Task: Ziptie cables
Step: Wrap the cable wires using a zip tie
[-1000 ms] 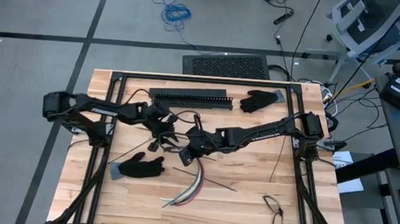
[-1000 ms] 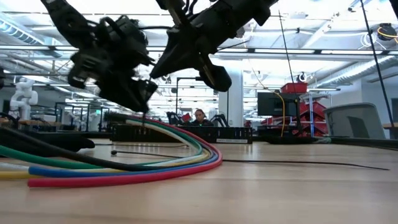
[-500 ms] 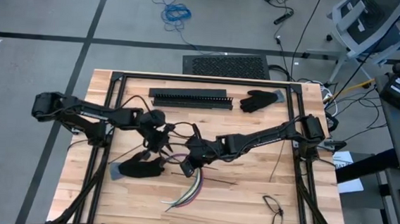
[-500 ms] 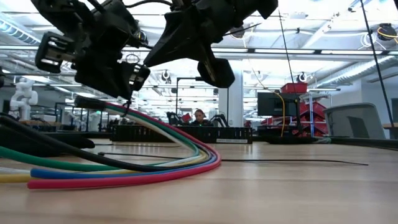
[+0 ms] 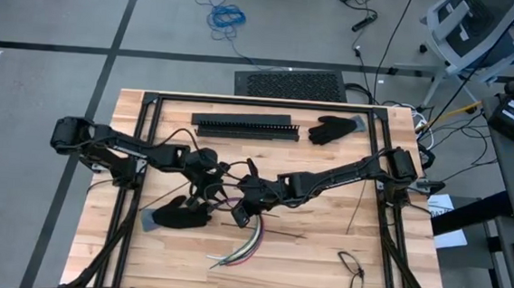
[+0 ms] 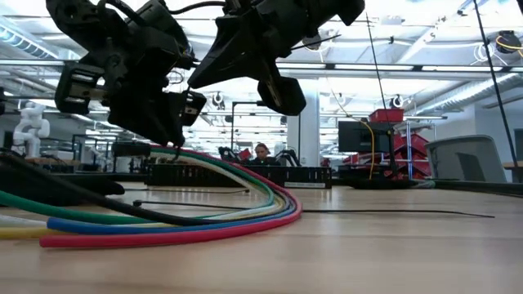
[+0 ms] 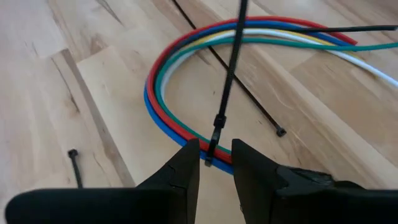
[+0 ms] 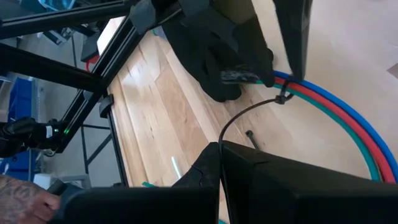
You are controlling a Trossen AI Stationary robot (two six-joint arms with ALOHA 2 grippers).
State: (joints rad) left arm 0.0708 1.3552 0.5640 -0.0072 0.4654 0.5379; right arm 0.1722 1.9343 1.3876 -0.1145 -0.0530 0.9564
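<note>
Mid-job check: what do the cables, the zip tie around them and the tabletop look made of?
Cables: smooth, slightly glossy plastic-looking jackets in red, blue, green, white and yellow, bending in an easy arc.
Zip tie: thin matte black strip with a small head, probably nylon.
Tabletop: pale wood planks with visible grain and seams, satin finish.

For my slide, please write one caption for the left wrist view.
Left gripper has its fingers around the curved cables beside a black zip tie.
</note>
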